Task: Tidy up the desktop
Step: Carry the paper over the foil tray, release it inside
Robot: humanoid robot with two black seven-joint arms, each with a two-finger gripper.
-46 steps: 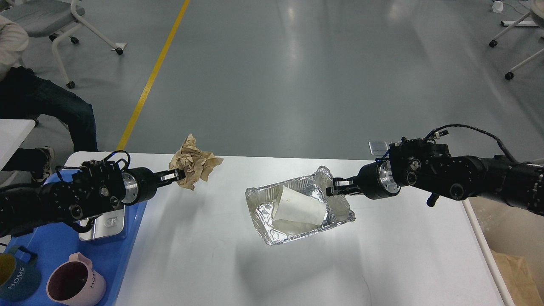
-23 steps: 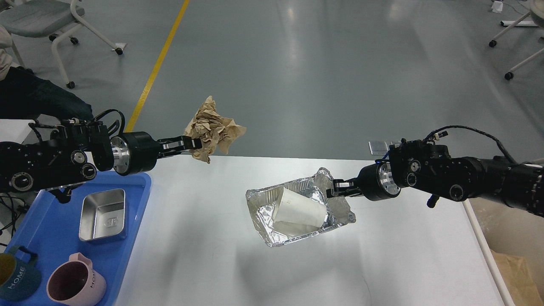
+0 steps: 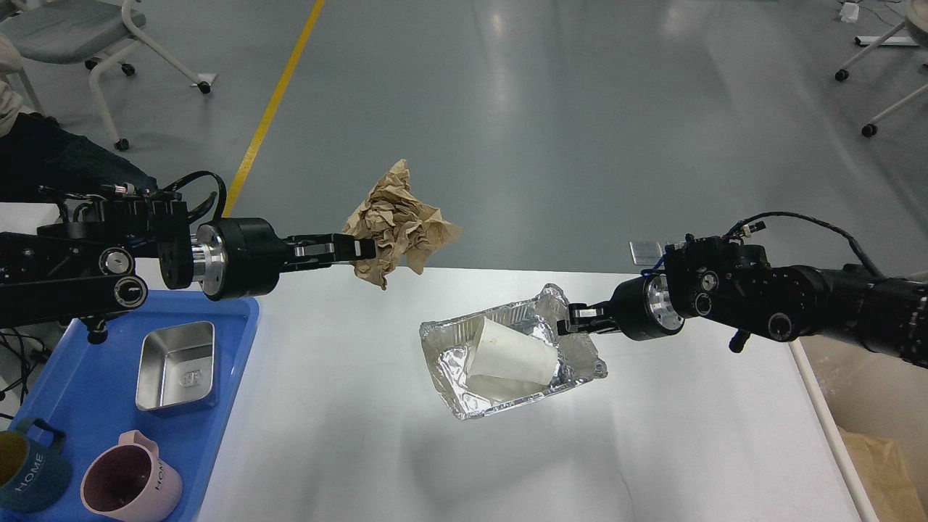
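Pinching a crumpled wad of brown paper, the left gripper has its two fingers closed on the wad's near edge, and the paper hangs in the air above the far rim of the desktop, clear of the surface. Behind the fingers the left arm runs back to the left edge of the view, passing over the far end of a blue tray.

At the other side, the right gripper is clamped on the far right rim of a foil tray; the tray is tilted and casts a shadow on the white surface below, so it looks lifted off the top. A white paper cup lies on its side inside the foil tray. The right arm reaches back to the right edge of the view.

The desktop spreads wide and white under both arms, filling the lower middle of the view. On its left part sits the blue tray, which holds a small steel dish, a pink mug and a dark blue mug marked HOME. Beyond the desktop's right edge, low down, a brown paper bag shows.
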